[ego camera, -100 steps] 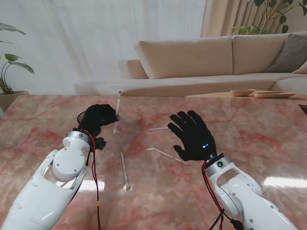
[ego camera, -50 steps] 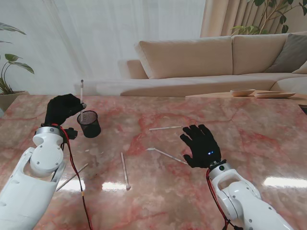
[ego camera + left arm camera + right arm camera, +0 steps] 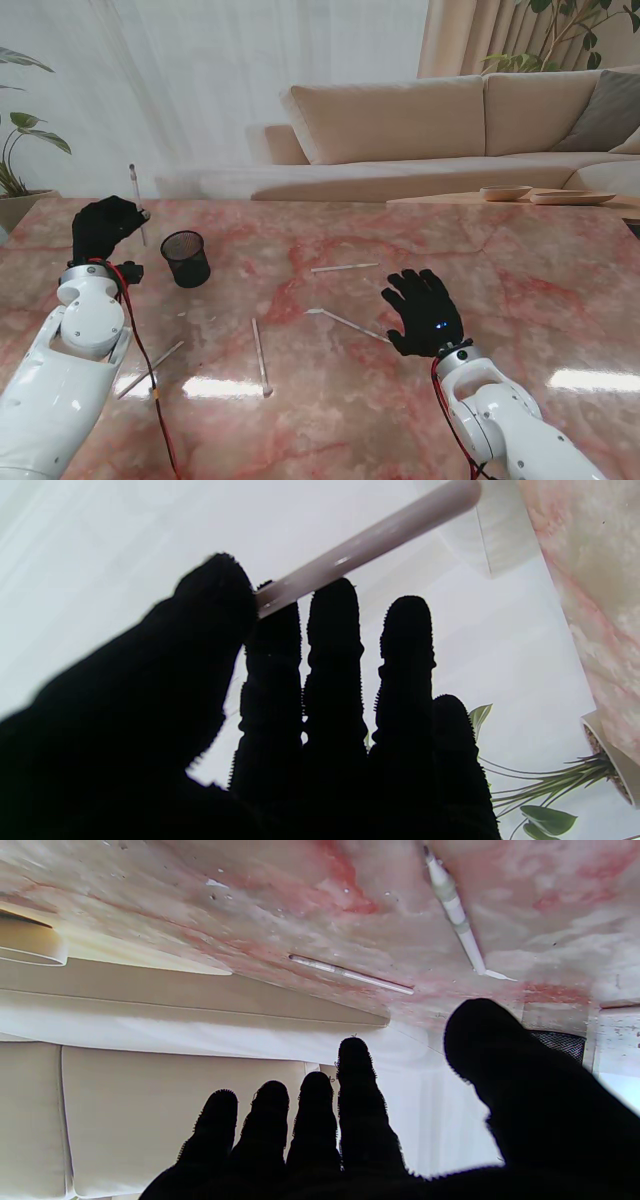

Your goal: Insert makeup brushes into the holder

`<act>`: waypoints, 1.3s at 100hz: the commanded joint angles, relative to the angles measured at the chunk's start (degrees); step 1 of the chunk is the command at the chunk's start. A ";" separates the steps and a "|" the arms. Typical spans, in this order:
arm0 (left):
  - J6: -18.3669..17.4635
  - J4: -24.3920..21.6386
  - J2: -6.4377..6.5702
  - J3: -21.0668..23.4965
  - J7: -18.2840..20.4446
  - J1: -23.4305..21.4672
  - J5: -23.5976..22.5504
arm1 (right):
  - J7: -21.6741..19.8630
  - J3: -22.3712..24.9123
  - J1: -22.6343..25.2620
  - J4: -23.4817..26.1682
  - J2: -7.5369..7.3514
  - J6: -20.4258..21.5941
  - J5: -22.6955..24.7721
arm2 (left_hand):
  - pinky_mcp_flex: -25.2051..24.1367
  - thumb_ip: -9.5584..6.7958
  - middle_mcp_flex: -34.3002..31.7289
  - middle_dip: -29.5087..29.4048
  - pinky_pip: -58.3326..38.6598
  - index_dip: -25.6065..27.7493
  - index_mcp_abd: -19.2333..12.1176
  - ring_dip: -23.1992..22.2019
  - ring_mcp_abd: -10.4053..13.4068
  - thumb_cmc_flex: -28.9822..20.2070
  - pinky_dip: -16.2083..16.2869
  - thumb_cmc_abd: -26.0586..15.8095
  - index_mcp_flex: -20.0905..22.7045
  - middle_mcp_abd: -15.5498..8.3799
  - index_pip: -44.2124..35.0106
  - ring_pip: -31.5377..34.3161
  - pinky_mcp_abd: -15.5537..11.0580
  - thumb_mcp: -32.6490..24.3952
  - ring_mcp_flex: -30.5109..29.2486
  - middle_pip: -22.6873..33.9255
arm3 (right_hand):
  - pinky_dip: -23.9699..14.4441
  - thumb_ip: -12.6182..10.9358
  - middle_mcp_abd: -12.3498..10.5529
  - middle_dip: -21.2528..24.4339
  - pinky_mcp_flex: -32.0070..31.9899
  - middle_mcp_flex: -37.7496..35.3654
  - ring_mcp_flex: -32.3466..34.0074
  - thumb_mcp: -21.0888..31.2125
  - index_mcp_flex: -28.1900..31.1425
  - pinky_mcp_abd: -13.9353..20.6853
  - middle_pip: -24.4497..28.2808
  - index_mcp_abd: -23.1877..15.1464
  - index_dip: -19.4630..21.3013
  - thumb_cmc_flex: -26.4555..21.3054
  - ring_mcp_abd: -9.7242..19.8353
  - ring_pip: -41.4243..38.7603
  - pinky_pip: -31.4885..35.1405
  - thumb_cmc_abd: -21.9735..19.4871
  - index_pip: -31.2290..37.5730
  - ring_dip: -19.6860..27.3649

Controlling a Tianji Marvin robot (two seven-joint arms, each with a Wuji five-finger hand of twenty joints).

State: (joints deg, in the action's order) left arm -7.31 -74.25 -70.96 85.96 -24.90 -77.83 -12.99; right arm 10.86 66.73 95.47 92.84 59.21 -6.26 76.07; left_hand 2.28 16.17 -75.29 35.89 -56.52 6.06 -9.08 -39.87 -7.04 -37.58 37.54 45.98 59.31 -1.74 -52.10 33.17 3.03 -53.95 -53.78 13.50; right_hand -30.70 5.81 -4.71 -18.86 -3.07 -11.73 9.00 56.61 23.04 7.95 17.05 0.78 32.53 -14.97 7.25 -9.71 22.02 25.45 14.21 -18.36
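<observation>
**Left hand carries a brush beside the holder; four more lie on the table**

Stand view: the left hand (image 3: 103, 228) is closed around a makeup brush (image 3: 135, 196), held nearly upright, its upper end well clear of the fist. The hand sits to the left of the black mesh holder (image 3: 186, 258), near it but apart, so the brush is not yet over the opening. The holder looks empty, though its inside is too dark to be sure. The right hand (image 3: 424, 312) hovers low over the marble table (image 3: 520, 260) with fingers spread, holding nothing. Loose brushes lie between the hands: one (image 3: 260, 356) nearer to me, one (image 3: 348, 323) just beside the right hand, one (image 3: 343, 267) farther off, and one (image 3: 151, 368) by the left forearm.

Left wrist view: the pale, glossy handle (image 3: 365, 542) is pinched between thumb and fingertips (image 3: 330, 605) near its middle.

Right wrist view: the open fingers (image 3: 355, 1075) show two brushes (image 3: 350, 974) (image 3: 452, 905) on the table and the holder's rim past the thumb.

These brushes look light, thin, stiff and smooth, so likely to roll or slip; I would pinch mid-handle, away from the soft bristles.
</observation>
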 commanded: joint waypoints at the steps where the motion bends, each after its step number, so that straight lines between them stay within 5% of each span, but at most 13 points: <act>1: -0.31 1.47 -0.68 -0.83 -0.33 1.01 0.68 | -0.89 0.08 0.64 -0.01 0.20 -0.56 -0.34 | -1.94 0.08 -4.95 -0.53 0.83 1.90 -9.83 0.40 4.07 -0.73 1.25 0.27 -0.33 -3.79 -5.33 -1.27 -2.50 -4.50 -0.14 -1.47 | -1.86 -2.60 1.25 1.01 -0.86 1.67 -2.32 -0.04 -1.85 0.49 -1.33 0.39 -0.06 2.57 -0.38 1.10 -2.22 -0.49 -0.89 1.19; 41: -3.32 13.54 -2.03 -5.39 -1.47 8.90 3.16 | -3.29 0.70 1.05 0.36 0.17 -0.31 -1.02 | -3.42 0.76 -4.74 -0.28 2.73 2.90 -13.24 0.18 5.21 0.23 1.57 0.97 -1.11 -5.79 -6.47 -2.99 -5.72 -6.25 3.85 -1.60 | -2.56 -2.59 1.27 0.76 -0.74 1.61 -2.23 0.28 -1.80 0.54 -1.24 0.84 0.05 2.71 -0.36 1.09 -2.80 -0.53 -0.92 0.80; 94: -8.41 29.28 -4.75 -9.39 -3.58 16.73 6.72 | -4.39 1.47 0.82 0.86 0.26 -0.29 -1.50 | -4.98 1.55 -4.70 -0.21 4.18 2.96 -15.07 0.09 5.34 1.05 1.84 1.79 -1.14 -6.91 -7.08 -3.97 -5.73 -7.82 5.75 -1.85 | -3.23 -2.56 1.29 0.77 -0.68 1.67 -2.35 0.42 -1.93 0.65 -1.55 0.65 0.11 2.81 -0.31 1.50 -3.40 -0.56 -0.98 0.68; 113: -9.21 32.08 -5.16 -10.25 -3.44 17.32 6.90 | -4.67 1.22 0.57 0.77 0.29 -0.38 -1.81 | -5.17 1.64 -4.67 -0.70 5.02 2.85 -15.50 0.20 5.42 1.14 1.70 1.99 -1.11 -7.21 -7.05 -4.70 -5.45 -7.63 7.37 -2.27 | -3.46 -2.56 1.30 0.74 -0.63 1.65 -2.34 0.39 -1.89 0.65 -1.58 0.62 0.13 2.79 -0.30 1.50 -3.59 -0.55 -0.98 0.60; 130: -8.03 30.40 -5.04 -10.32 -3.30 15.69 7.32 | -4.13 0.80 0.12 0.22 0.36 -0.40 -2.47 | -4.62 1.62 -4.98 -2.16 11.35 2.36 -15.28 0.11 5.60 0.82 -0.34 2.31 -0.78 -6.79 -7.08 -5.47 -7.76 -7.49 10.06 -2.82 | -3.66 -2.56 1.26 0.60 -0.56 1.52 -2.26 0.37 -1.73 0.66 -1.36 0.53 0.16 2.81 -0.31 1.39 -3.71 -0.57 -0.92 0.52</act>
State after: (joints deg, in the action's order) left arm -15.73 -43.49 -75.74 75.84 -28.17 -61.19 -5.78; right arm 7.15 67.67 95.48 93.49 59.41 -6.44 74.03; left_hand -1.32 17.51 -75.31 34.51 -47.44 7.55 -15.02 -39.80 -4.41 -35.70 37.93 48.40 57.25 -4.54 -54.01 28.48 -1.30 -57.12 -44.87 12.06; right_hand -32.77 5.80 -4.71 -18.86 -3.07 -11.72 8.99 56.61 23.04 7.95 16.76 0.78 32.53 -14.96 7.25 -9.10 20.45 25.45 14.21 -18.36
